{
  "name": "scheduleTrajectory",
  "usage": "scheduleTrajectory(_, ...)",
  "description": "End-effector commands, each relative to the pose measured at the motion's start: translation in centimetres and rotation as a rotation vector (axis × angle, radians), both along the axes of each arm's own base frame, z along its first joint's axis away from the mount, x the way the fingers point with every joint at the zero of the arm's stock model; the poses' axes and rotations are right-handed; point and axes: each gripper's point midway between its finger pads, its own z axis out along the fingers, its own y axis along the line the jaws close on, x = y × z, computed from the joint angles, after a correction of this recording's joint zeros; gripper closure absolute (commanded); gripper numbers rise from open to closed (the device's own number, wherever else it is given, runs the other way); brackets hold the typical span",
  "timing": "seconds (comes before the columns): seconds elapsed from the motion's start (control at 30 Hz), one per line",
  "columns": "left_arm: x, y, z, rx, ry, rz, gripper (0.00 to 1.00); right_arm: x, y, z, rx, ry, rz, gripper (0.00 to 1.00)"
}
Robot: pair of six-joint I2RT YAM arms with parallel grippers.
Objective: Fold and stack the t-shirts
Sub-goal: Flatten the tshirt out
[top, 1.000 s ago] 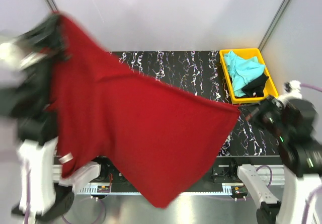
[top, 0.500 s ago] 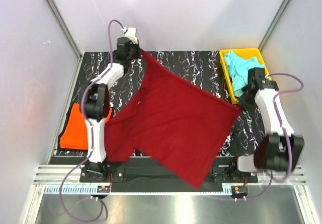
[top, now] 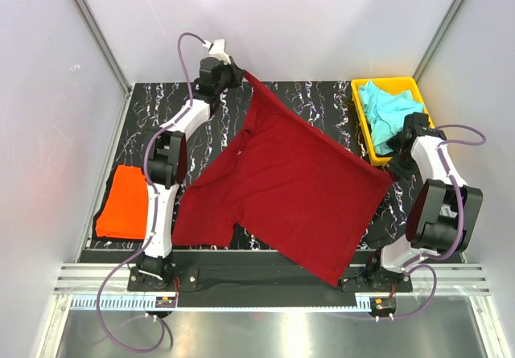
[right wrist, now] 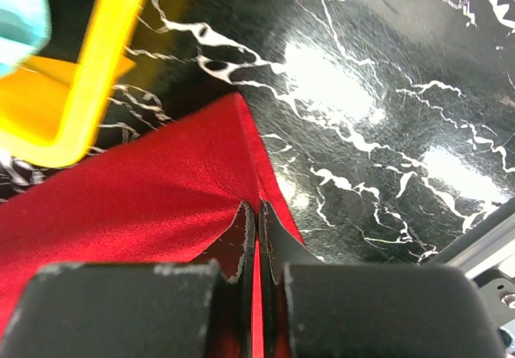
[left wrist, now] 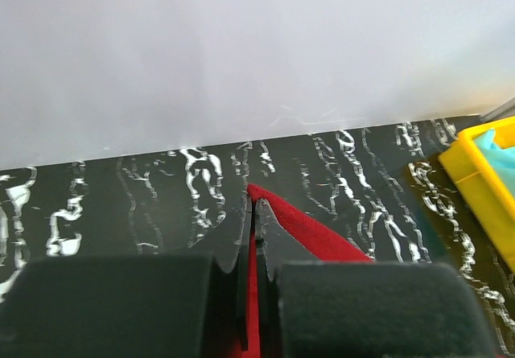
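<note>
A large dark red t-shirt (top: 290, 189) hangs stretched between both grippers over the black marbled table (top: 322, 104). My left gripper (top: 241, 76) is shut on its far corner at the back of the table; the red cloth (left wrist: 310, 229) shows between the pinched fingers (left wrist: 233, 245). My right gripper (top: 392, 173) is shut on the right corner next to the yellow tray; the red cloth (right wrist: 145, 205) covers the lower left of the right wrist view. A folded orange t-shirt (top: 125, 203) lies at the left edge. Turquoise (top: 388, 110) and black (top: 410, 135) t-shirts lie in the tray.
The yellow plastic tray (top: 356, 110) stands at the back right corner and shows in the right wrist view (right wrist: 80, 109) and the left wrist view (left wrist: 483, 181). Grey walls enclose the table on three sides. A metal rail (top: 273, 298) runs along the near edge.
Both arms swung from high near the camera out over the table. The shirt went from a raised sheet to a lowered spread; the left gripper shifted right along the back.
</note>
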Motion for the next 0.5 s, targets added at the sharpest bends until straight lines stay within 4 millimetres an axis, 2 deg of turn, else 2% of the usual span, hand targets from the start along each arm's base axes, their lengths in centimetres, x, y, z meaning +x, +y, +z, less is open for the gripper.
scheduleTrajectory(0.0, 0.1, -0.6, 6.0, -0.062, -0.140, -0.003, 1.00, -0.4, -0.7, 0.1, -0.043, -0.009, 0.006, 1.00)
scheduleTrajectory(0.2, -0.2, -1.3, 6.1, -0.102, -0.114, 0.002, 1.00, 0.2, -0.8, 0.2, -0.042, -0.020, 0.026, 1.00)
scheduleTrajectory(0.47, -1.1, -1.3, 5.5, -0.117, -0.054, 0.001, 1.00, 2.3, -0.7, 0.7, -0.019, -0.040, 0.070, 1.00)
